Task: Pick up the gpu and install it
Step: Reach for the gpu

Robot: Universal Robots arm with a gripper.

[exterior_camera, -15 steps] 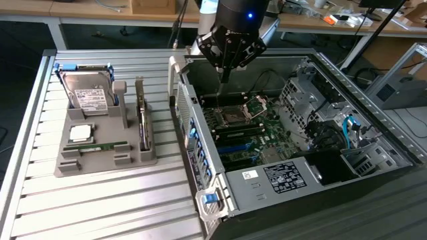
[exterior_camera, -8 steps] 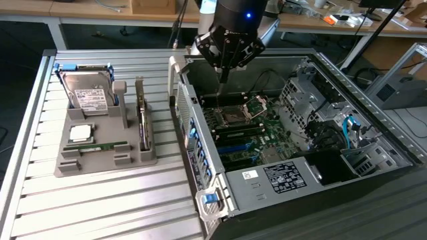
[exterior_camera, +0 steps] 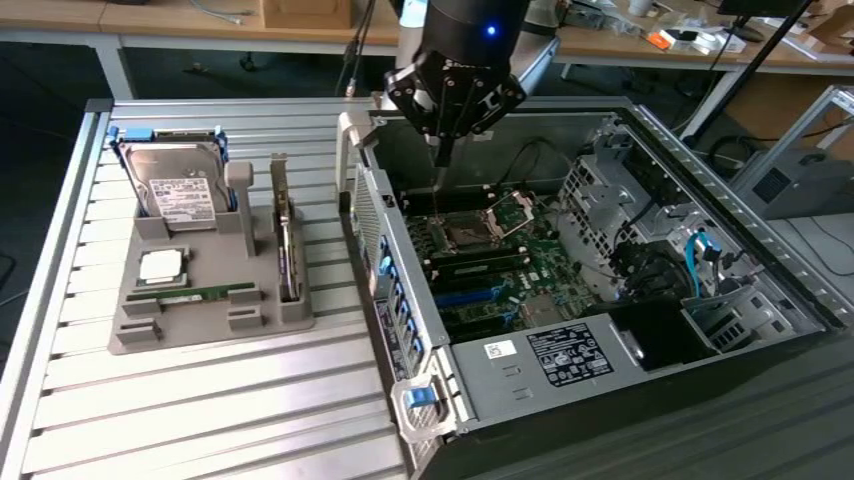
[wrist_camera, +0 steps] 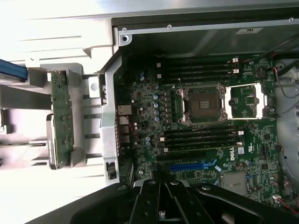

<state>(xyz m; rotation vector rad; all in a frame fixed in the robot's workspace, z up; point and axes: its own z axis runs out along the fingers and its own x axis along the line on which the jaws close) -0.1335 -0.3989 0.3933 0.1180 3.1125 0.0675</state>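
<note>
The gpu [exterior_camera: 283,242] stands on edge in a slot of the grey holder [exterior_camera: 200,325], on the exterior view's left of the open computer case [exterior_camera: 400,300]. In the wrist view the gpu [wrist_camera: 60,116] shows a greenish face, with its long side parallel to the case wall. My gripper [exterior_camera: 441,158] hangs over the far left part of the case interior, above the motherboard [exterior_camera: 487,265], with its fingers drawn together and nothing between them. The gripper [wrist_camera: 161,186] shows above the blue card slot [wrist_camera: 187,165]. The gpu is well apart from the gripper.
The holder also carries a silver hard drive [exterior_camera: 180,190], a square processor chip [exterior_camera: 160,265] and a narrow green memory stick [exterior_camera: 194,295]. The CPU socket [wrist_camera: 204,103] sits between memory slots. Drive cages and cables [exterior_camera: 667,250] fill the case's right side. The table is slatted metal [exterior_camera: 200,410].
</note>
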